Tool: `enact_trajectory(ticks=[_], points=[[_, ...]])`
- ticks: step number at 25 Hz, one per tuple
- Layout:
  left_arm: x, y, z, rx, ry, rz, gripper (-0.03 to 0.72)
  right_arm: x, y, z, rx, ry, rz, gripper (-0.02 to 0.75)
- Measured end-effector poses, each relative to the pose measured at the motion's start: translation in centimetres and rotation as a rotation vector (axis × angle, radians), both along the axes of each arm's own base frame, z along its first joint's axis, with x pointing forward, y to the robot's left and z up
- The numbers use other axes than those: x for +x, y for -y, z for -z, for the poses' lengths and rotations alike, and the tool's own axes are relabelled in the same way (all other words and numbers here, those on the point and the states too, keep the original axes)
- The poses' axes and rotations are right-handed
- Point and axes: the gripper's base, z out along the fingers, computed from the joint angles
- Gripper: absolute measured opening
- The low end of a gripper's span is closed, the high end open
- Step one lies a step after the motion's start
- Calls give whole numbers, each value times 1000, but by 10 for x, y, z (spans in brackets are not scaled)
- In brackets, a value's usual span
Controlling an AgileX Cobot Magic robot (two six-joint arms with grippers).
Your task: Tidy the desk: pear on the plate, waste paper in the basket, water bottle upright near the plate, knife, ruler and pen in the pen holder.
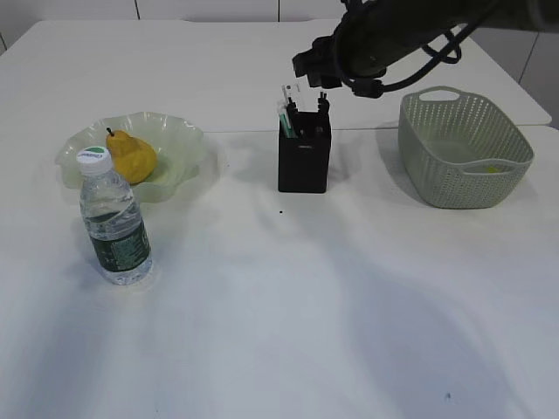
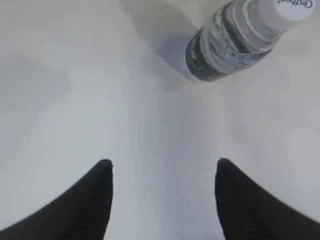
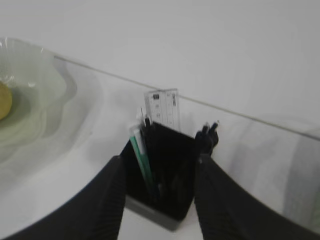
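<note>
Desk (image 1: 288,323): big and white. Everything sits on it.
Basket (image 1: 464,150): green with little holes, on the right side. A small bit of yellow waste paper (image 1: 494,169) lies at the bottom.
Plate (image 1: 179,140): wavy green glass, on the left side. The yellow pear (image 1: 133,156) rests in it.
Water bottle (image 1: 114,220): stands straight up, just in front of the plate, white cap on top.
Pen holder (image 1: 304,160): black box in the middle of the desk, between plate and basket. A clear ruler (image 3: 162,108), a green pen (image 3: 141,160) and some dark things stick out of it. I cannot tell which one is the knife.
Right gripper (image 3: 159,170): hangs just over the pen holder. Its two black fingers are apart, above the box, and hold nothing.
Left gripper (image 2: 163,167): wide apart and empty, above bare desk, with the bottle near it.
How far along: I think the tidy job looks almost done.
What could go wrong: the right fingers are very close to the box. If the arm comes down crooked, it may bump the box and tip it, and the ruler and pen may spill. The left arm may also knock the bottle over if it swings that way.
</note>
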Motion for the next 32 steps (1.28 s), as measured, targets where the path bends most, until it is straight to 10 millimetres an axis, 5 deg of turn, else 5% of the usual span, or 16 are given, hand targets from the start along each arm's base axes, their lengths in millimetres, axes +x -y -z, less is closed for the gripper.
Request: enact_trajectory(ticks=[9,17,25,32], points=[[0,0,0,0,0,0,456,-45,15,-34,-92,-265,-7,346],[0,0,0,4,0,1,456,-60,29,-34,-158,-422,9,346],[-3,-3,-4,40,17,6,456,-60,85,-32,-90,-493,141,346],[-5,-6,-5,77,23,12,456,-87,118,-29,-80,-541,215,346]])
